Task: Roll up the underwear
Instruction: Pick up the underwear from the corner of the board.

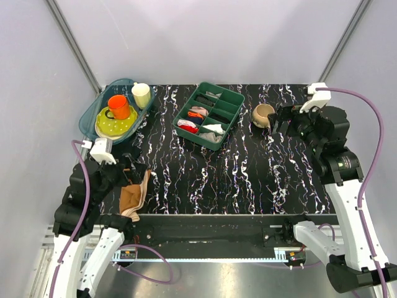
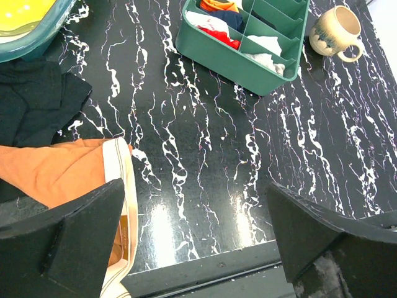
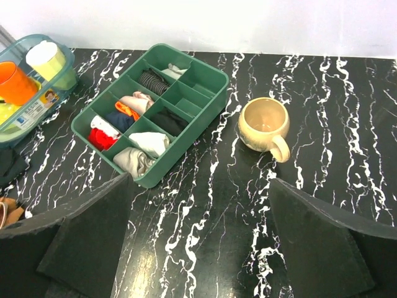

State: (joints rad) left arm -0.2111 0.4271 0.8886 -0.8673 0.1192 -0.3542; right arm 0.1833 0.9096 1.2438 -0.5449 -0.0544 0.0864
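The black marbled table (image 1: 248,180) takes up most of what I can see. Both arms reach over it from the near side. The left gripper (image 2: 195,192) hangs well above the near left corner with its fingers spread wide and nothing between them. The right gripper (image 3: 200,181) is just as wide open and empty, well off to the right.

At the back left is a blue bin (image 3: 53,99) of dishes, and mid-table a green divided tray (image 2: 236,62) holding small rolled fabrics.

The underwear (image 2: 56,174) lies crumpled at the near left corner, close to the table edge, partly beneath the left gripper's left finger. Its far side touches a black cloth (image 2: 31,105). A tan mug (image 3: 263,127) stands well apart, on the far right.

The underwear looks light, limp and floppy. It should slide easily on the glossy top and bunch up rather than hold a fold, so I'd say it needs spreading flat before any rolling.

The cream waistband (image 2: 121,167) is the firmest part. Pinching there, at one end, looks like the safest hold, taking care not to catch the black cloth.
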